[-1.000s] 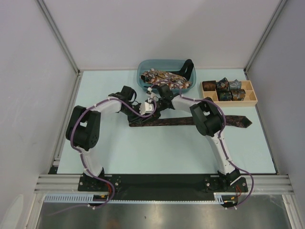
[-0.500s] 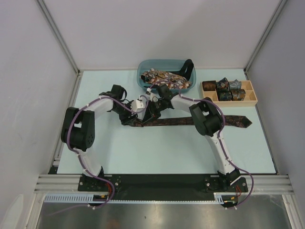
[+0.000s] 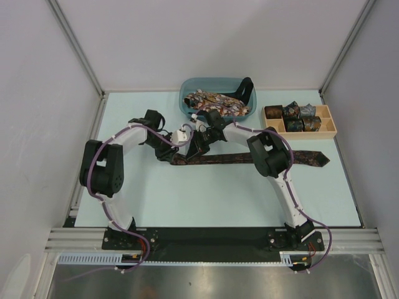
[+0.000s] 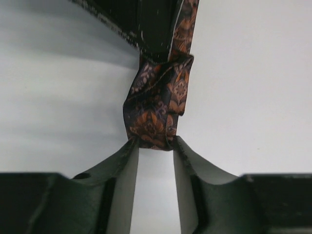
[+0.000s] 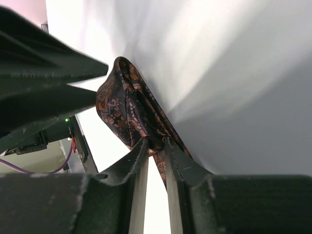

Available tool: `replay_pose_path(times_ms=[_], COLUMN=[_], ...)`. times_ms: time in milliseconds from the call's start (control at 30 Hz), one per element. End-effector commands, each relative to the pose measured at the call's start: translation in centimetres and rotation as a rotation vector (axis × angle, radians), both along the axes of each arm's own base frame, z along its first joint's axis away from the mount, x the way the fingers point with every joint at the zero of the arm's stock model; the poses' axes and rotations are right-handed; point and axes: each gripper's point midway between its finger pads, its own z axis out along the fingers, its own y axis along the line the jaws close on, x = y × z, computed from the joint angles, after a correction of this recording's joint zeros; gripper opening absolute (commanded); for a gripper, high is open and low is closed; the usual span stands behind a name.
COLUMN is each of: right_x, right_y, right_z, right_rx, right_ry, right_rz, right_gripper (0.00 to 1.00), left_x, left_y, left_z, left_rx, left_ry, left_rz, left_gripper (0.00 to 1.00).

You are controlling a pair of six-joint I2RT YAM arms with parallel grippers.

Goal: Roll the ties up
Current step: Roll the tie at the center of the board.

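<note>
Tie point(image 4: 157, 105): brown print, end folded over
Left gripper point(image 4: 155, 144): closing on fold
Right gripper point(image 5: 155, 142): clamped on fold

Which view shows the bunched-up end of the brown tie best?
Left wrist: the bunched end sits centred, between the left gripper's open fingers. Right wrist shows it side-on, held by the right gripper. From the top, the arms mostly hide it; only the flat length of the tie shows.
</note>
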Motion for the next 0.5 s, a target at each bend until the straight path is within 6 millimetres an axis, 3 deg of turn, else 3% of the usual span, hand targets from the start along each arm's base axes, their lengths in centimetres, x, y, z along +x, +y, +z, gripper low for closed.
replay_pose_path(times_ms=[0, 133, 333, 467], right_x=[1.2, 1.5, 1.8, 1.7], right_y=[0.5, 0.3, -0.2, -0.6], right_z=[1.2, 1.8, 2.4, 3.1], right_rx=[0.035, 0.050, 0.064, 0.076], right_ry=[-0.072, -0.061, -0.059, -0.026], right_rz=[-0.003, -0.011, -0.023, -0.024], right_gripper=[0.26, 0.29, 0.31, 0.45], left_x=[0.1, 0.0, 0.1, 0.2], left_y=[-2.8, -4.3, -5.0, -5.4], left_z=[1.7, 1.8, 1.5, 1.8], left_rx=[-0.067, -0.076, -0.073, -0.077], left_ry=[-0.013, -0.015, -0.019, -0.034], left_rz=[-0.062, -0.083, -0.083, -0.086], left_gripper=[0.36, 0.31, 0.24, 0.22])
